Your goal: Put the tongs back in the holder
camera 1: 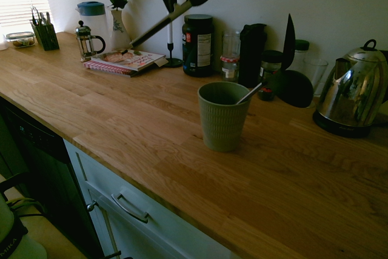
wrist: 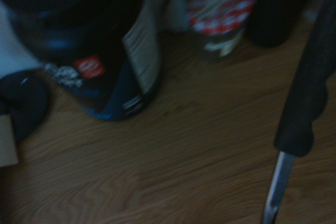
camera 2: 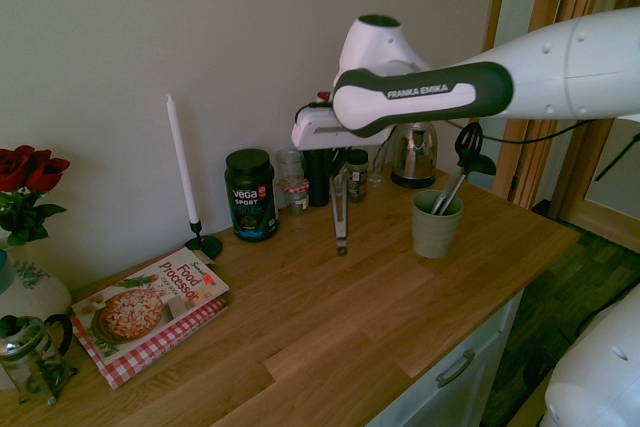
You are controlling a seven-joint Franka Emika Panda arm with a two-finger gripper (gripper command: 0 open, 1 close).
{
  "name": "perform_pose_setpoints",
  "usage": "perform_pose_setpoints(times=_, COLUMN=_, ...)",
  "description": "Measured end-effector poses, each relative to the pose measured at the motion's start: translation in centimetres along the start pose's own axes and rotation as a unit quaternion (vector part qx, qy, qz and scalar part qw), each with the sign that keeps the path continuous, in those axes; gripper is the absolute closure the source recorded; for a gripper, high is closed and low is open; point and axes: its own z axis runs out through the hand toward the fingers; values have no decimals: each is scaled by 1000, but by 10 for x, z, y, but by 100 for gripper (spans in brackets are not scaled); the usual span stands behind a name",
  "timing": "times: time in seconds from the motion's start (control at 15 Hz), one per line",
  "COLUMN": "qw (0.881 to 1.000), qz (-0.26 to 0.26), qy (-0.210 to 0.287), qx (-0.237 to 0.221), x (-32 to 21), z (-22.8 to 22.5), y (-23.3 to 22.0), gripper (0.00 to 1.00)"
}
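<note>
The gripper hangs high above the wooden counter, its fingers clamped tight on the tongs, gripping them near their upper end. In the second exterior view the tongs dangle nearly straight down, their lower end clear of the wood. In the first exterior view they run aslant, from a black spoon-shaped tip at about 2 o'clock of the grip down towards 8 o'clock, over the cookbook.

The holder, a sage-green ribbed cup, stands upright on the counter, well apart from the tongs. In the second exterior view it sits at roughly 3 o'clock from their lower end. A thin metal-handled utensil leans inside it, with its handle resting on the rim.

Along the wall stand a dark supplement tub, a small jar with a red checked lid, a tall black container and a steel kettle. A white candle in a dark holder rises at 9 o'clock of the tub. Red roses, a French press and a small dark cutlery caddy stand beyond the cookbook.

The blurred wrist view shows the tub's label, the checked lid and a dark prong over the wood.
</note>
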Motion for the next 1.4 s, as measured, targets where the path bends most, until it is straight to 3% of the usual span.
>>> perform_pose_setpoints(times=0.2, qw=995, qz=24, qy=98, qx=-12, x=23, z=-68, y=27, gripper=100)
perform_pose_setpoints(times=0.33, qw=986, qz=40, qy=160, qx=-25, x=38, z=-82, y=39, gripper=100)
perform_pose_setpoints(times=0.73, qw=942, qz=103, qy=311, qx=-76, x=91, z=-29, y=63, gripper=100)
perform_pose_setpoints(times=1.4, qw=943, qz=111, qy=297, qx=-102, x=116, z=94, y=86, gripper=100)
